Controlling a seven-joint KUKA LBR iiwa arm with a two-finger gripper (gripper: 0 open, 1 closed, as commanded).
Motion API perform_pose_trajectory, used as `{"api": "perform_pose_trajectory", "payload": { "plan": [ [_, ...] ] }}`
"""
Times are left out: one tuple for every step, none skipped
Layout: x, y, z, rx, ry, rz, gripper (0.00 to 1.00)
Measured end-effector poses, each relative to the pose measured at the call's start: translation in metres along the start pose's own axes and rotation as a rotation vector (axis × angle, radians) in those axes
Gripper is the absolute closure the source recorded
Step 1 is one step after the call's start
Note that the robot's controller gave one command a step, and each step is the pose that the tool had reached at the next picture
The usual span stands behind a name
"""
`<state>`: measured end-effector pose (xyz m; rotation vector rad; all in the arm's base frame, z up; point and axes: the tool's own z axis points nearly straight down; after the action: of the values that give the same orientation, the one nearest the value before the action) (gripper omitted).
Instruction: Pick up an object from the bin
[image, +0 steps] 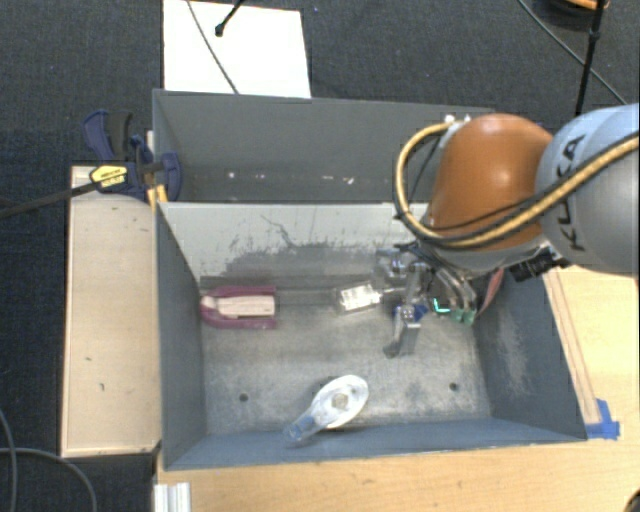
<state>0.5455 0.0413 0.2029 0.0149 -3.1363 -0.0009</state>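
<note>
While the arm (600, 190) reaches in from the right, we see its gripper (403, 328) low inside the grey metal bin (525, 350), over the right half of the floor and nearer the back wall than the front one. An orange cover (490, 170) sits on the wrist above it, with cables (418, 228) looped round that cover. We cannot tell whether the gripper is open or closed, nor whether it has hold of anything.

Closest to it we find a small pale object (358, 297), whitish and shiny, lying just beside the gripper on its left, close to the foot of the back wall. We cannot tell whether the two touch.

Farther left, well apart from the gripper, a purple and pink stapler-like thing (240, 306) lies along the same wall. Near the front wall, left of the gripper and apart from it, rests a whitish round piece with a clear handle-like tail (333, 403).
</note>
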Motion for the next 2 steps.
{"api": "perform_pose_trajectory", "payload": {
  "plan": [
    [0.054,-0.002,0.118,0.001,0.001,-0.168,0.0],
    [0.067,0.009,0.122,0.0,-0.012,-0.144,0.0]
  ]
}}
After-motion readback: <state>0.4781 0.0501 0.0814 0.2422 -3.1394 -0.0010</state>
